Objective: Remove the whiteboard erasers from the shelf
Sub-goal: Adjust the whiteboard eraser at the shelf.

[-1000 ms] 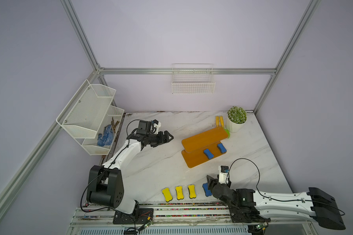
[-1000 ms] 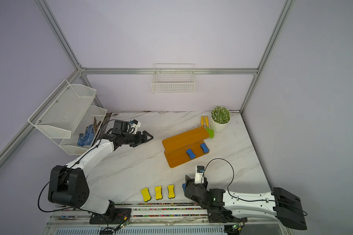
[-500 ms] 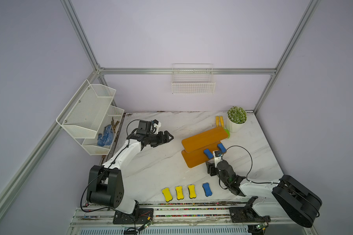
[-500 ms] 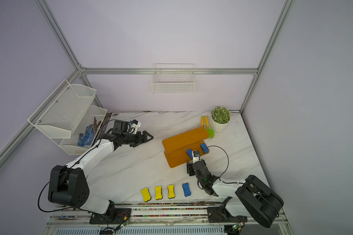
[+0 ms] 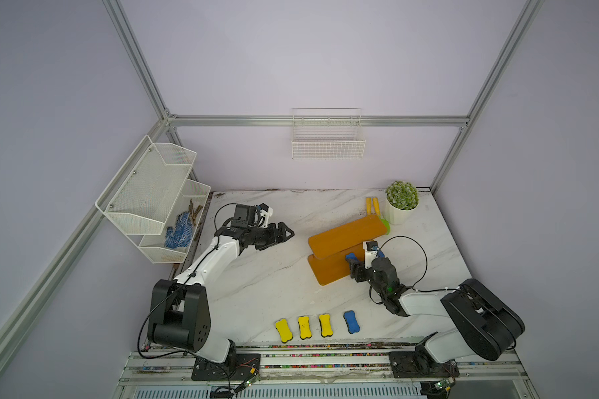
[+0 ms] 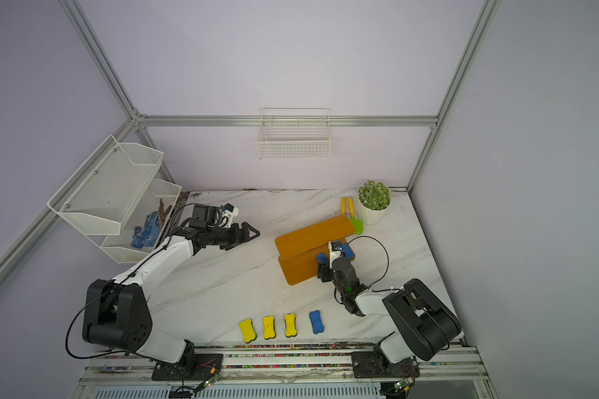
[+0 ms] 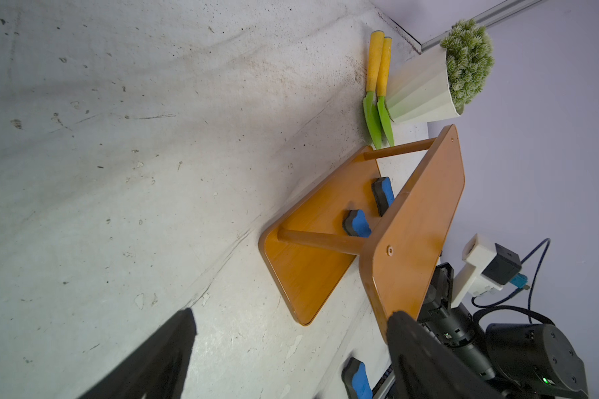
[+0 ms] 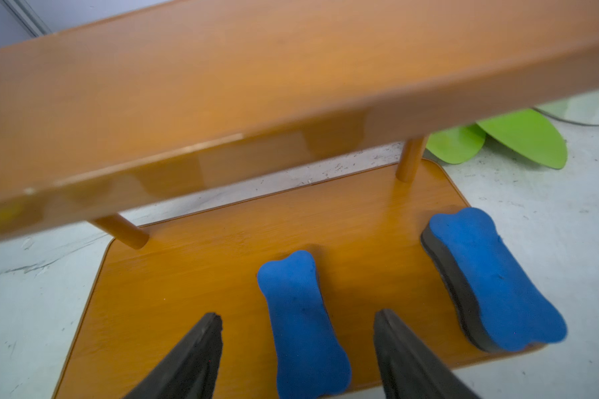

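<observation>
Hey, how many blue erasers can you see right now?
3. On the lower board of the shelf: one blue eraser between the jaws of the open right gripper, another beside it, nearer the plant. The third lies on the table, ending the row of yellow erasers.

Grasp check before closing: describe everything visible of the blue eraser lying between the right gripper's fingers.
The blue eraser is a bone-shaped foam pad, blue on top, lobed at both ends, narrow-waisted, with a dark layer along its underside. It lies flat, blue side up, on the lower board of the shelf, lengthwise between the fingers of the open right gripper. Board shows on either side, so neither finger touches it. A second blue eraser lies apart on the same board.
</observation>
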